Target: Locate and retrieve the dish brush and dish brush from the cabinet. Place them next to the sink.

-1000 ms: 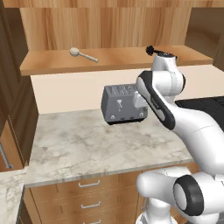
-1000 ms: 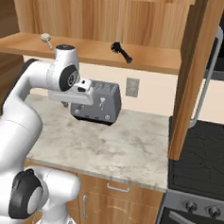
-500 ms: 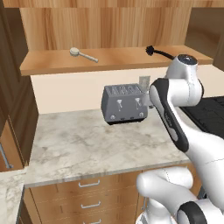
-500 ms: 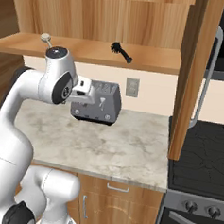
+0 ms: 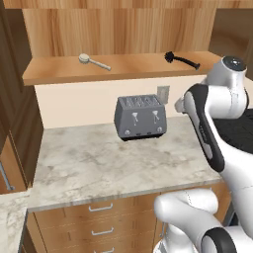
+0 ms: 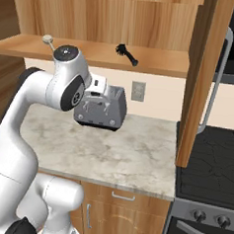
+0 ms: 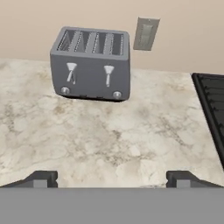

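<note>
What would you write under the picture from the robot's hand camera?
Open gripper hovering over the marble counter, facing a grey four-slot toaster below a wall outlet.

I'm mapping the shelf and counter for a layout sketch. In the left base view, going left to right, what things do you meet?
Pale dish brush on the shelf, then the grey toaster on the counter, then the wall outlet, then the black dish brush on the shelf.
</note>
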Tool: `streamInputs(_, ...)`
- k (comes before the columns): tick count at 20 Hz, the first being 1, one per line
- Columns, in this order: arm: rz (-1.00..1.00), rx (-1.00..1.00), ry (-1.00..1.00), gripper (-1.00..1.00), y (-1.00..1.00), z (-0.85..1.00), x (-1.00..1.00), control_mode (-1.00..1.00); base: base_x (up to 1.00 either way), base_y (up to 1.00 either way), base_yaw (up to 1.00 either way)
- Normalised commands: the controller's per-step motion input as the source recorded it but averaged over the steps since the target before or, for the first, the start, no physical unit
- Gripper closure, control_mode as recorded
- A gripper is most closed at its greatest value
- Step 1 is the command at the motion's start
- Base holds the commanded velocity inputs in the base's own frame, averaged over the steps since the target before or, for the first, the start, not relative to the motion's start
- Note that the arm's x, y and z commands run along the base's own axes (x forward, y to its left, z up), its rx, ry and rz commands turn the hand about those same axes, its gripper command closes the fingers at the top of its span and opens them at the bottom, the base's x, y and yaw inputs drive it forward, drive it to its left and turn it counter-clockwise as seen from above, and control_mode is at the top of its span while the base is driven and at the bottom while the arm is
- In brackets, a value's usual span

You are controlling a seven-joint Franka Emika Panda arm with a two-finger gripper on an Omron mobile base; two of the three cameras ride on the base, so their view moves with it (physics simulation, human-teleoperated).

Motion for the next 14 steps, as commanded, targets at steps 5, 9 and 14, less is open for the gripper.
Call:
streamInputs(5,0.00,-0.03,-0.03,-1.00,-0.41,0.35,0.00,-1.00,0.00,0.00,0.00)
streamInputs(9,0.00,-0.03,-0.07,-1.00,-0.39,0.30,0.00,-1.00,0.00,0.00,0.00)
streamInputs(14,0.00,-0.02,-0.11,-1.00,-0.31,0.31,0.05,-1.00,0.00,0.00,0.00)
